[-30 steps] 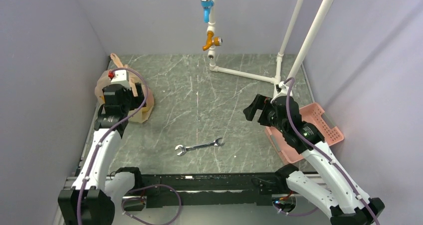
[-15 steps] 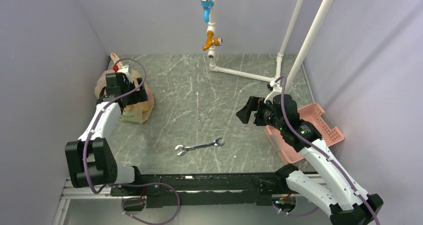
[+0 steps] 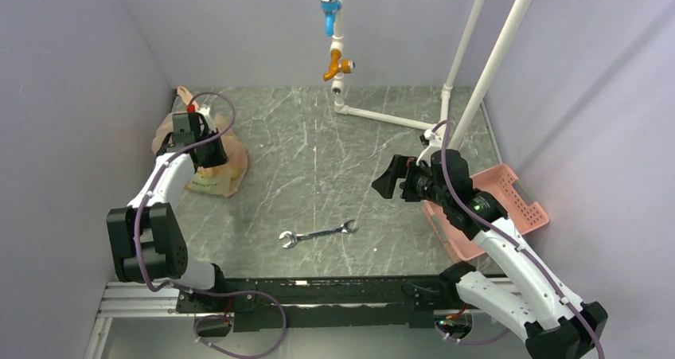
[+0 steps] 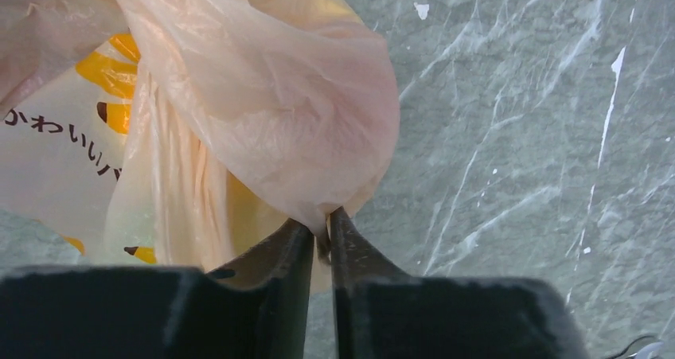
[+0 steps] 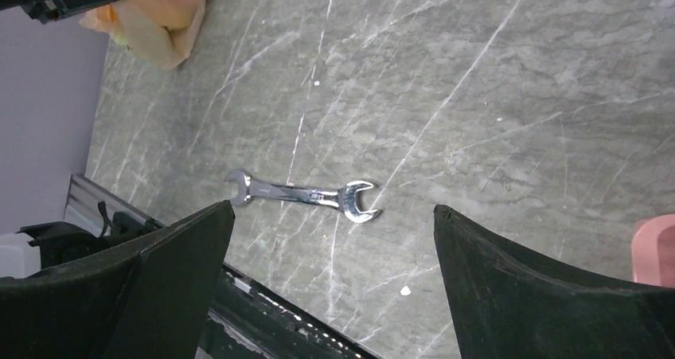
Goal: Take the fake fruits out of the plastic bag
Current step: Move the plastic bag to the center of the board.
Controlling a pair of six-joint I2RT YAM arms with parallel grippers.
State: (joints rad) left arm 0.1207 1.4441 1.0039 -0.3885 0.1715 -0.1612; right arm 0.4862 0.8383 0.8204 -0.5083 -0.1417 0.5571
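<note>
**A:** Top view. The left gripper (image 3: 207, 154) is down on the plastic bag (image 3: 216, 177), which lies slumped right under it. The left wall (image 3: 79, 96) stands close on its outer side. The right gripper (image 3: 388, 180) hangs above the table (image 3: 318, 144), well apart from the bag, jaws spread wide and empty.

**B:** Free room?

**A:** Bare table on the left hand's inner side. A wrench (image 3: 318, 233) lies toward the arm bases, between the two hands. A pink basket (image 3: 517, 204) sits behind the right hand, on its outer side.

**B:** Left wrist view?

**A:** The fingers (image 4: 290, 251) are almost together, nipping a thin fold of bag film at the very tips. The rest of the bag billows ahead and to the left. The fake fruits are faintly visible under the film. I cannot tell where the bag's mouth is.

**B:** Judgement: that is a small bite. Lift slowly and draw toward the open inner side, away from the wall, or the film may slip free.

**A:** Right wrist view. The fingers (image 5: 159, 287) are wide with nothing between them. The wrench lies just beyond the gap, the bag far ahead to the upper left, and a basket corner sits past the right finger.

**B:** If that hand goes across to help, it should stay high over the wrench.
</note>
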